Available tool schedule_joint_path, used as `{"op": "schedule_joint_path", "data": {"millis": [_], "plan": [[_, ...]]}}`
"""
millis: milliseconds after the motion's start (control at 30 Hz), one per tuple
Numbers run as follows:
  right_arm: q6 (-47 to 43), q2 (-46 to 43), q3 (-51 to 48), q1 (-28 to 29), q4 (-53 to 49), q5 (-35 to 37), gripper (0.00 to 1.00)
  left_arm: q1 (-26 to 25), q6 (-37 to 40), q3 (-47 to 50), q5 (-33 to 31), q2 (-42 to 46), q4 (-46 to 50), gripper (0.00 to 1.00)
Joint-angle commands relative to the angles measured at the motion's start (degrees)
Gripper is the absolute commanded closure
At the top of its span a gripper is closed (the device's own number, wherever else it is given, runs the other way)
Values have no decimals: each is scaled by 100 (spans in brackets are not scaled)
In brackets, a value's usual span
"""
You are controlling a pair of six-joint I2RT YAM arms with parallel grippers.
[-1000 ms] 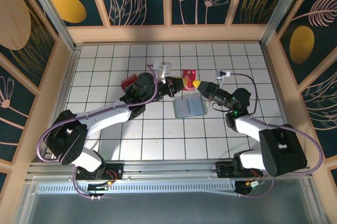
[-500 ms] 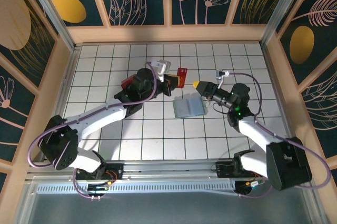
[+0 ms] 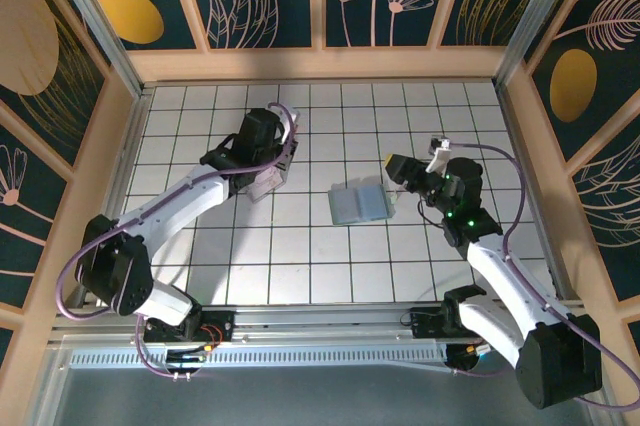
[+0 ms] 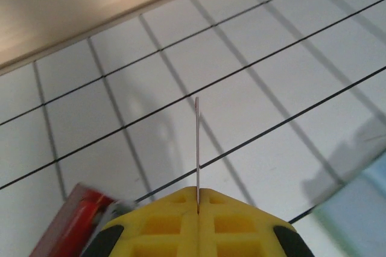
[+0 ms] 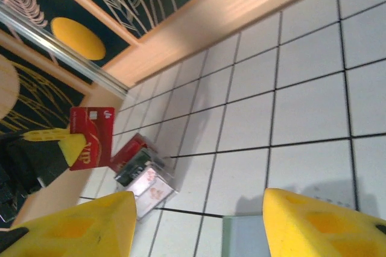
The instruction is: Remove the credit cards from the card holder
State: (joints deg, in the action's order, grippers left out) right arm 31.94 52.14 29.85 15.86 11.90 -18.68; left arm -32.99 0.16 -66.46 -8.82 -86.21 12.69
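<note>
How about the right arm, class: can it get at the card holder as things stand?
Probably yes. The right gripper hangs open just beside the card holder, nothing lies between them, and the left gripper is well aside, holding a credit card.

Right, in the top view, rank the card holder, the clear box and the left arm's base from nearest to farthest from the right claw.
1. card holder: just left of the right claw, slightly toward the near edge.
2. clear box: well to the left, beyond the holder.
3. left arm's base: near-left corner, clearly farthest.
</note>
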Motion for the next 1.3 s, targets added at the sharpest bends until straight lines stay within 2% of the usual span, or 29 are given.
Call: {"op": "schedule_joint_path", "data": {"millis": [0, 300, 567, 900, 1267], "plan": [[-144, -81, 153, 40, -301, 470, 42, 205, 811, -262, -253, -146, 539, 100], [-171, -116, 248, 26, -586, 882, 40, 664, 2290, -226, -220, -487, 606, 100], [-154, -130, 250, 26, -717, 1039, 40, 1042, 2897, -150, 86, -524, 668, 100], [-136, 14, 303, 25, -686, 1020, 40, 1322, 3058, 170, 528, -362, 683, 100], [-118, 130, 373, 31, -698, 996, 40, 1601, 3161, 317, 664, -644, 420, 100]]}}
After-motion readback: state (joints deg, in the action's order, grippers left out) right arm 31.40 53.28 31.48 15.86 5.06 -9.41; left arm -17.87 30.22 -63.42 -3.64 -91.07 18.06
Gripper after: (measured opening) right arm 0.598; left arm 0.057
